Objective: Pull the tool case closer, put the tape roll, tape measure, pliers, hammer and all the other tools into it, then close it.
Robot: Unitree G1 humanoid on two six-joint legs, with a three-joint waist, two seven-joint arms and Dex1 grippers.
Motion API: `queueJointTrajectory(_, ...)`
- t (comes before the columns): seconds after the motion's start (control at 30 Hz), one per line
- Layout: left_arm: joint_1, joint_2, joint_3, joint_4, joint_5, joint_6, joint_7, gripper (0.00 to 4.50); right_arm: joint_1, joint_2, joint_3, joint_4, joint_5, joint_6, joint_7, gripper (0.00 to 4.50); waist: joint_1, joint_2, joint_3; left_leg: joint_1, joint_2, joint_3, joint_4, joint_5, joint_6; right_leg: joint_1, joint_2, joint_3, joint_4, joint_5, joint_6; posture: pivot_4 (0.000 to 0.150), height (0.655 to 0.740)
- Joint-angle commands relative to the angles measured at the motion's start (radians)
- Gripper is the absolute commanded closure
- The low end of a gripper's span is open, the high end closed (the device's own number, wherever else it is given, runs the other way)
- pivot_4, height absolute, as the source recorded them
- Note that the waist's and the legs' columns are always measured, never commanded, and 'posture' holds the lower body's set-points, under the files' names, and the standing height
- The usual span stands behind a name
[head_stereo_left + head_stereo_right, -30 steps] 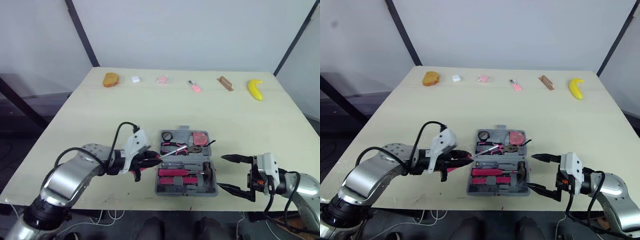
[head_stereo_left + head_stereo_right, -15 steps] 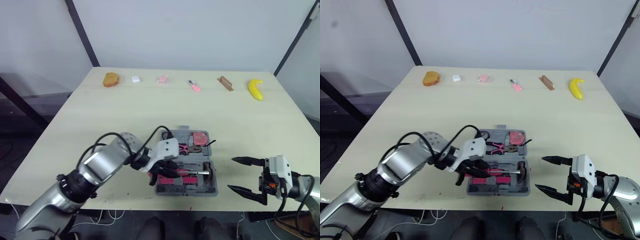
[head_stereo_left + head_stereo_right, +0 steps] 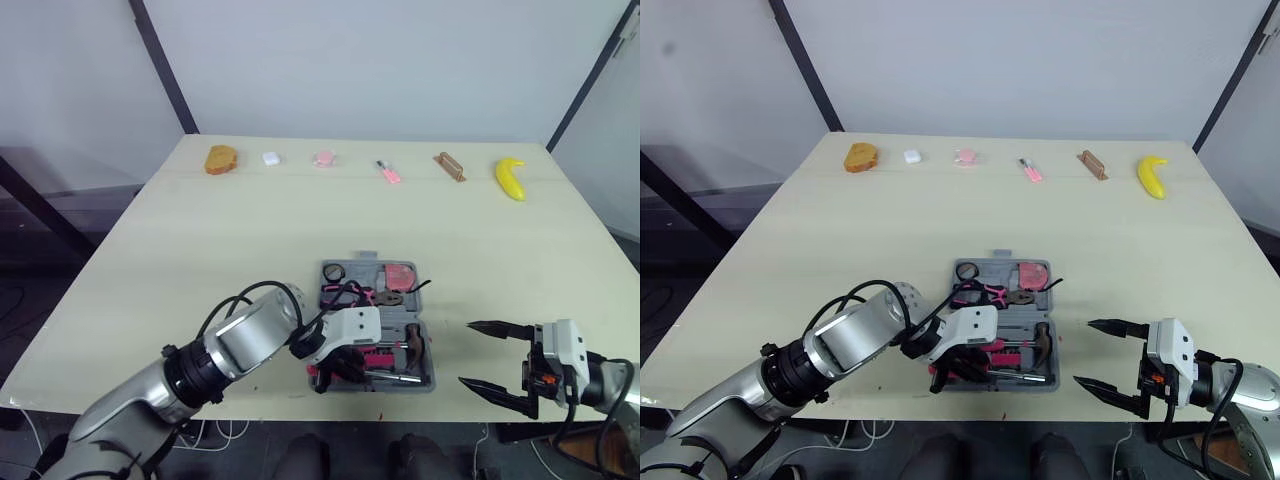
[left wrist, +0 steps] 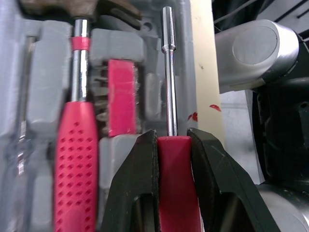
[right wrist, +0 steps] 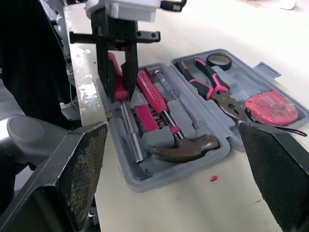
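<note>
The grey tool case [image 3: 432,352] lies open near the table's front edge. Inside it rest a tape roll [image 3: 334,272], pink tape measure [image 3: 401,275], pliers [image 3: 365,293] and a red-handled hammer [image 5: 186,147]. My left gripper [image 3: 335,365] is shut on the red handle of a driver [image 4: 168,72]. The driver's steel shaft lies along the case's front slot, beside the hammer. My right gripper [image 3: 465,352] hangs open to the right of the case, a short gap away, with nothing between its fingers.
Along the table's far edge lie a piece of bread [image 3: 222,159], a white block [image 3: 271,158], two small pink items [image 3: 323,159], a brown block [image 3: 450,166] and a banana [image 3: 511,178]. The case's front wall lies close to the table edge.
My left gripper carried the driver from left of the case to its front slot. The right gripper drew back a little to the right, still open.
</note>
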Motion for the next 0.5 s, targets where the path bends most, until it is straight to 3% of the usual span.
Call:
queueJointTrajectory(0.03, -0.015, -0.017, -0.007, 0.018, 0.019, -0.016, 0.001, 3.96, 0.014, -0.012, -0.026, -0.039, 0.015, -0.010, 0.003, 0.00, 0.000, 0.000, 0.000, 0.000, 0.000, 0.000, 0.000, 0.000, 0.000, 0.000, 0.000, 0.000, 0.000, 0.000, 0.000, 0.150, 0.7400)
queueJointTrajectory(0.5, -0.004, -0.091, -0.031, 0.047, 0.049, -0.013, 0.014, 3.96, 0.066, -0.055, -0.050, -0.061, 0.010, -0.003, 0.008, 0.00, 0.008, 0.000, 0.000, 0.000, 0.000, 0.000, 0.000, 0.000, 0.000, 0.000, 0.000, 0.000, 0.000, 0.000, 0.000, 0.150, 0.7400)
